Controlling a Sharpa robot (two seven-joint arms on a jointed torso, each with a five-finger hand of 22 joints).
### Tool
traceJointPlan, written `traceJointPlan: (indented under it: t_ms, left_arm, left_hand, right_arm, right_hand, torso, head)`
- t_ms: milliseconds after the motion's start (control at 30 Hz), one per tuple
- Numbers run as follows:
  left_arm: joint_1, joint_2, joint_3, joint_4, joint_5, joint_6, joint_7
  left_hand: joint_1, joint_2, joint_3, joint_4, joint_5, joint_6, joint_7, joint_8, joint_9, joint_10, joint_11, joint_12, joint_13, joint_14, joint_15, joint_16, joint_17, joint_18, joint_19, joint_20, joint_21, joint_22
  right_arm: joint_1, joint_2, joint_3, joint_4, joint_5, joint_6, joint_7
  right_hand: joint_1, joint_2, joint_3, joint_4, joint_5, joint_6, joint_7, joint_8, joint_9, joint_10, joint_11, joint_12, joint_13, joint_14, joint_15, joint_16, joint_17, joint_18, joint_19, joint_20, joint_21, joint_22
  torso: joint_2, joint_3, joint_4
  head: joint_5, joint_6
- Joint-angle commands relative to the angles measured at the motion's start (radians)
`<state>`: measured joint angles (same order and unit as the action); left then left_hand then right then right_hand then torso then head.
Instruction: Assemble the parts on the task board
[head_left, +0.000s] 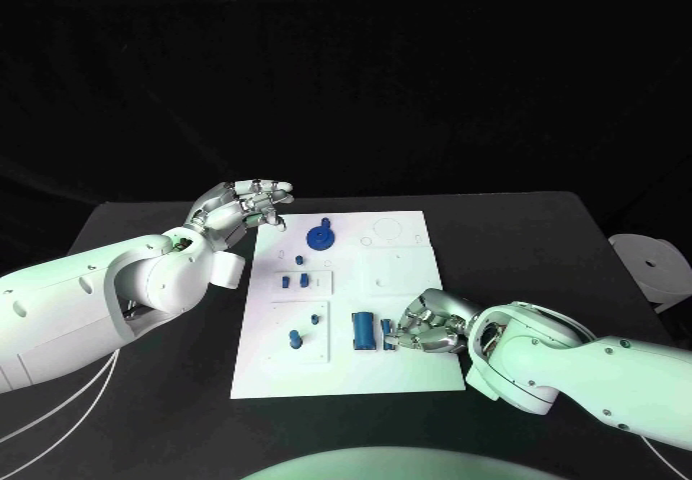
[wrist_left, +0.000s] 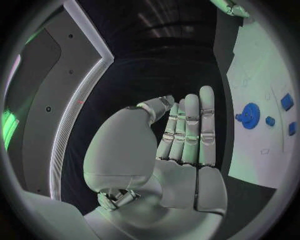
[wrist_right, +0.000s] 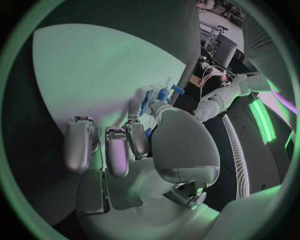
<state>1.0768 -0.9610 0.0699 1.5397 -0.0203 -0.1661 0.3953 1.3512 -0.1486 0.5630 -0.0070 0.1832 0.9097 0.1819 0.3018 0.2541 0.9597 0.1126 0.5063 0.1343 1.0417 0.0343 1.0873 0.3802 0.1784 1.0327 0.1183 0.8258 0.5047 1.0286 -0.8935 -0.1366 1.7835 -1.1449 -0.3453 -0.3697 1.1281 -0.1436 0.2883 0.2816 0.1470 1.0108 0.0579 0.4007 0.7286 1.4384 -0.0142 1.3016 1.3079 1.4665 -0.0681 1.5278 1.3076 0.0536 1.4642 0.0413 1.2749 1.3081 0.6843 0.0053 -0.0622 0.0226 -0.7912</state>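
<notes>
Looking down at the black table (head_left: 144, 225), we see the white task board (head_left: 404, 370) lying in the middle with blue parts scattered over its left half. Our right hand (head_left: 427, 328) rests at the board's right edge, low on the plate, its fingers curled toward a small blue part (head_left: 387, 326); the right wrist view shows a blue piece (wrist_right: 164, 94) at the fingertips, but not held. Just beside that hand lies a blue rectangular block (head_left: 362, 332). Our left hand (head_left: 238, 210) hovers over the table just off the board's upper left corner, holding nothing; the left wrist view shows its fingers (wrist_left: 190, 127) straight and pressed side by side, the thumb set slightly apart. Near that corner of the board lies a blue gear (head_left: 320, 237), round with a small knob, and below it sit several smaller blue pieces (head_left: 304, 281) in a marked square. Two more small blue parts (head_left: 300, 335) lie lower on the left side.
</notes>
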Motion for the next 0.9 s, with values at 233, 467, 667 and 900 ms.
traceJointPlan:
  t_ms: [233,467,667,900]
  left_arm:
    - [0.000,0.003,0.001,-0.001,-0.002,0.016,0.006]
    - [-0.012,0.010,0.000,-0.008,-0.001,0.007,0.023]
    - [-0.026,0.028,-0.001,-0.033,0.004,-0.013,0.040]
    - [-0.044,0.073,-0.001,-0.102,0.028,-0.058,0.087]
  left_hand:
    - [-0.007,0.000,0.000,-0.001,0.006,-0.004,0.000,-0.005,0.001,-0.008,0.002,0.003,0.000,-0.007,0.003,0.003,0.001,0.006,-0.004,0.007,-0.003,-0.001]
    - [-0.008,0.000,0.000,-0.001,0.006,-0.005,0.001,-0.005,0.002,-0.008,0.002,0.004,0.000,-0.007,0.003,0.004,0.001,0.006,-0.003,0.007,-0.004,-0.002]
    - [-0.019,-0.003,-0.004,0.006,0.005,-0.006,0.000,-0.005,0.003,-0.010,0.003,0.007,0.000,-0.019,0.006,0.000,-0.001,0.005,-0.012,0.010,-0.013,-0.006]
    - [-0.040,-0.015,-0.009,0.030,0.004,-0.035,0.020,-0.017,0.007,-0.061,0.029,-0.032,-0.030,-0.153,0.046,-0.150,-0.072,-0.001,-0.130,0.045,-0.140,-0.069]
  right_arm:
    - [0.008,-0.014,-0.001,0.002,0.100,-0.061,0.177]
    - [0.040,-0.016,-0.001,-0.033,0.384,-0.094,0.447]
    - [0.068,0.002,0.002,-0.112,0.587,-0.110,0.587]
    - [0.091,0.067,0.011,-0.284,0.806,-0.052,0.710]
  right_hand:
    - [0.027,0.014,-0.011,0.002,0.011,-0.024,0.011,-0.016,-0.003,-0.008,0.008,-0.018,0.055,0.076,-0.001,-0.010,0.129,0.010,0.004,-0.004,-0.059,0.178]
    - [0.096,0.034,-0.009,-0.012,0.029,-0.086,0.039,-0.059,-0.021,-0.078,0.032,-0.130,-0.023,0.053,0.018,-0.058,0.037,0.035,-0.047,0.013,-0.219,0.137]
    - [0.156,0.042,0.015,-0.036,0.020,-0.143,0.068,-0.078,-0.019,-0.369,0.060,-0.590,-0.372,-0.116,0.043,-0.414,-0.454,0.128,-0.273,0.040,-0.884,-0.086]
    - [0.172,0.007,0.123,-0.055,0.008,-0.211,0.127,-0.185,-0.123,-0.495,0.127,-0.884,-0.683,-0.297,0.110,-0.888,-0.745,0.121,-0.368,0.102,-1.130,-0.328]
  torso:
    - [-0.002,-0.0016,0.0002]
    - [-0.018,-0.0074,-0.0015]
    - [-0.039,-0.0182,-0.0012]
    - [-0.068,-0.0333,0.0024]
  head:
    - [-0.002,0.005]
    - [-0.004,0.026]
    - [-0.011,0.054]
    - [-0.020,0.100]
